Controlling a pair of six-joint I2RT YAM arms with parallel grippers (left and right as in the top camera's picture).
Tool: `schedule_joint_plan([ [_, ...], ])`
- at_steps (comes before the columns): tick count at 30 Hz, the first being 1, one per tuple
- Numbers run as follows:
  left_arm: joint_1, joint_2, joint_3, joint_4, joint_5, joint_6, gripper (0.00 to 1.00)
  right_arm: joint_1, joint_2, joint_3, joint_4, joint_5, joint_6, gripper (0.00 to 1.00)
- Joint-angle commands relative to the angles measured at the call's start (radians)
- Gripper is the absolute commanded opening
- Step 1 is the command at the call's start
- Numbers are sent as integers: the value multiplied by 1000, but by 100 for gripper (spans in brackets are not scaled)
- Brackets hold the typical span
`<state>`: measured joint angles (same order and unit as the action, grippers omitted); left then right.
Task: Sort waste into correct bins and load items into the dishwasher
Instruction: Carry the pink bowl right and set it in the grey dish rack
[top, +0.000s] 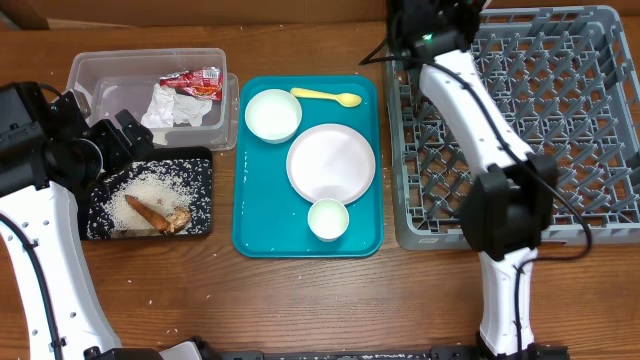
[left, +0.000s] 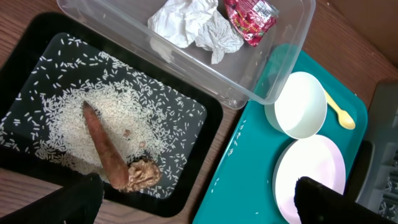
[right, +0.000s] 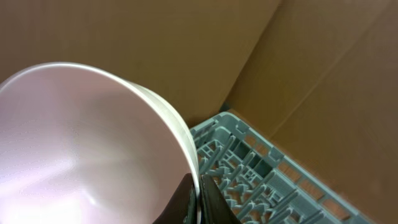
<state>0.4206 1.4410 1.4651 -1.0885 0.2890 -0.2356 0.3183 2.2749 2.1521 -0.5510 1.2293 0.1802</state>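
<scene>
My right gripper (right: 199, 202) is clamped on the thin rim of a glossy pale pink bowl (right: 81, 149) above a corner of the grey pegged rack (top: 560, 120). My left gripper (left: 202, 199) hangs wide apart, empty, over the shallow black tray (left: 22, 59), where loose rice (left: 118, 112) surrounds a tapered brown scrap (left: 102, 146). Crumpled napkin (left: 193, 22) and red wrapper (left: 252, 15) lie in the clear tub (top: 100, 70). A second bowl (top: 273, 113), round plate (top: 331, 162), small cup (top: 328, 218) and yellow spoon (top: 326, 96) sit on the teal tray (top: 250, 215).
</scene>
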Motion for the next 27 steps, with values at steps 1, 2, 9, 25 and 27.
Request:
schedule_joint_plan([
  [1, -3, -8, 11, 0, 11, 12, 100, 1, 76, 7, 13, 76, -159, 4],
  [2, -3, -8, 11, 0, 11, 12, 100, 3, 96, 7, -7, 90, -159, 4],
  [9, -3, -8, 11, 0, 11, 12, 100, 24, 152, 6, -82, 113, -143, 4],
  [25, -3, -8, 11, 0, 11, 12, 100, 126, 157, 6, -252, 23, -95, 42],
  [27, -3, -8, 11, 0, 11, 12, 100, 134, 156, 6, -252, 23, -95, 49],
])
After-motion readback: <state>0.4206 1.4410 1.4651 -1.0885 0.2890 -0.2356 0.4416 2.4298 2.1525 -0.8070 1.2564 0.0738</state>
